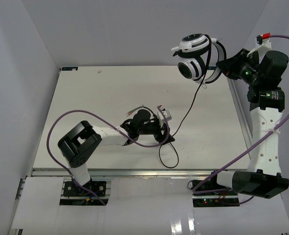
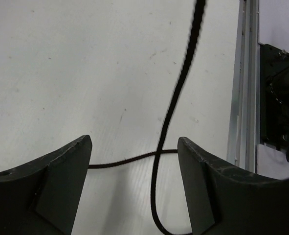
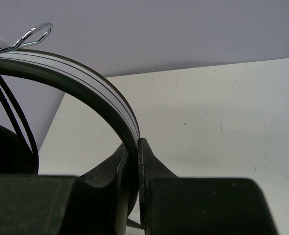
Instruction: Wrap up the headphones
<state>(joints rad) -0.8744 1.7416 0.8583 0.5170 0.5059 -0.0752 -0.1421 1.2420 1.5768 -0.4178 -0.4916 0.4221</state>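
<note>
Right hand (image 1: pixel 223 66) clamping headphones (image 1: pixel 195 55) by headband, upper right, left hand (image 2: pixel 134 147) wide astride black cable (image 2: pixel 171 111) on table (image 1: pixel 100 93), purple lead (image 1: pixel 56 126) alongside

A white bench (image 1: pixel 100 93) fills the overhead view, its surface faintly scuffed and speckled. Plain pale grey walls (image 1: pixel 110 29) enclose it at the back and on both sides. An aluminium rail (image 1: pixel 134 172) runs along its near edge. The light is soft and even.
</note>
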